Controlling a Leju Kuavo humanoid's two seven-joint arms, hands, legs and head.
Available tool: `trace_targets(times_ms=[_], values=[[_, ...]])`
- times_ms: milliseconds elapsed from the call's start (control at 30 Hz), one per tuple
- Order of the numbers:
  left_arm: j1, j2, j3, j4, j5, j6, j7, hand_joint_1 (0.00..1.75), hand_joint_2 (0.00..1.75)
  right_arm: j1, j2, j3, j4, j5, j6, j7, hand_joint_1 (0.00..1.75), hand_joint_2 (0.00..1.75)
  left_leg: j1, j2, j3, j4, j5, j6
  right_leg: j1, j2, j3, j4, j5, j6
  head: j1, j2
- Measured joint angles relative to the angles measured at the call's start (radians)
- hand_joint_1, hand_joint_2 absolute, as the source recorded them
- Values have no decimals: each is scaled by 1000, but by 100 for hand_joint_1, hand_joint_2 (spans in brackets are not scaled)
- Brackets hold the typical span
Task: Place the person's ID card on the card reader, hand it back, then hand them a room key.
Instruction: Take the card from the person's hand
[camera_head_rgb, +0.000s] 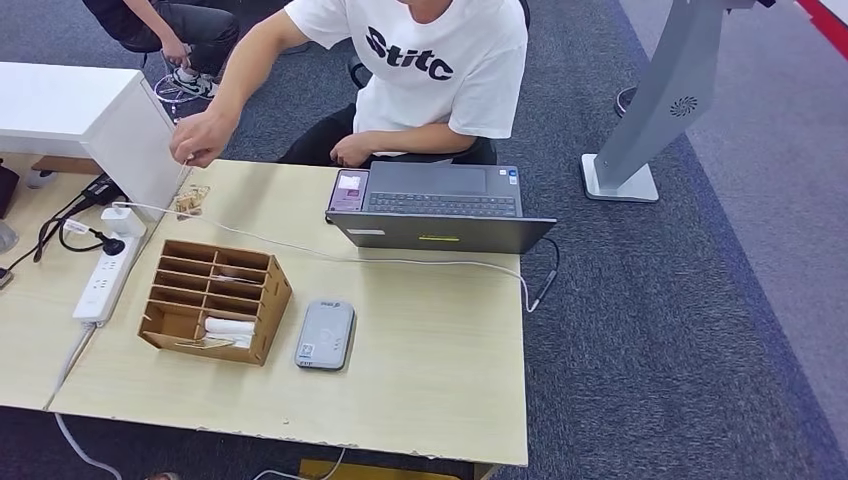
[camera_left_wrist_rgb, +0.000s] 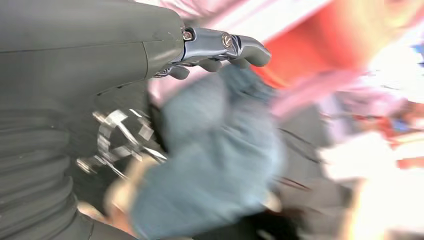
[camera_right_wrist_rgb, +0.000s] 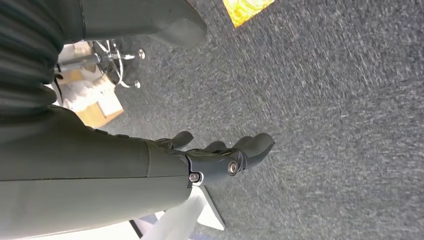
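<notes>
Nothing held: my right hand (camera_right_wrist_rgb: 220, 157) and left hand (camera_left_wrist_rgb: 220, 50) hang loosely curled; next, take the person's (camera_head_rgb: 430, 70) ID for the card reader (camera_head_rgb: 325, 335).

A table (camera_head_rgb: 440, 380) is carrying a card reader (camera_head_rgb: 326, 334) near its middle, with a slotted box (camera_head_rgb: 214, 298) sitting just to its left. A rolled item (camera_head_rgb: 229, 327) is lying in the box's front compartment. A power strip (camera_head_rgb: 104, 274) is lying left of the box. A laptop (camera_head_rgb: 440, 208) is sitting behind the reader at the far edge, a phone (camera_head_rgb: 348, 190) lying just left of it. A person (camera_head_rgb: 420, 70) is sitting behind the table, reaching a hand (camera_head_rgb: 200, 138) over its far left corner.
</notes>
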Motion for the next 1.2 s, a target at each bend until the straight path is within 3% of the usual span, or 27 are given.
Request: trace_targets(times_ms=[233, 533, 667, 767, 867, 1033, 1200], values=[[26, -77, -141, -232, 43, -6, 0, 0, 175, -2, 0, -18, 0, 2, 3, 0, 0, 175, -1, 0, 0, 0, 0, 0, -1, 0, 0, 0, 0, 0, 0, 0], [51, -104, -197, -339, 73, -25, 0, 0, 175, -2, 1, -27, 0, 1, 6, 3, 0, 175, 0, 0, 0, 0, 0, 0, 0, 0, 0, 0, 0, 0, 0, 0], [77, -108, -311, -469, 69, -9, 2, 0, 175, -3, 3, -36, 0, -2, 25, 14, 0, 175, 0, 0, 0, 0, 0, 0, 0, 0, 0, 0, 0, 0, 0, 0], [90, -72, -463, -544, 17, 66, 19, 0, 175, -4, 7, -45, 0, 4, 49, 11, 0, 175, 0, 0, 1, 0, 1, 0, 0, 0, 0, 0, 1, 0, 0, 0], [59, -1, -633, -571, -39, 98, 49, 0, 175, -6, 9, -49, 0, 19, 70, -4, 0, 175, 0, -1, 0, 0, 2, 0, 0, -2, 0, 0, 2, 1, 0, 0], [-95, 117, -849, -542, -101, 47, 143, 0, 175, -10, 7, -49, -1, 64, 103, -13, 0, 175, 0, -2, -1, 0, 6, 0, 0, -2, -1, 0, 5, 0, 0, 0], [-251, 205, -972, -441, -140, -1, 196, 0, 175, -12, 5, -47, -1, 91, 114, -14, 0, 175, 0, 1, -1, 0, 7, -1, 0, 1, -2, 0, 7, -1, 0, 0]])
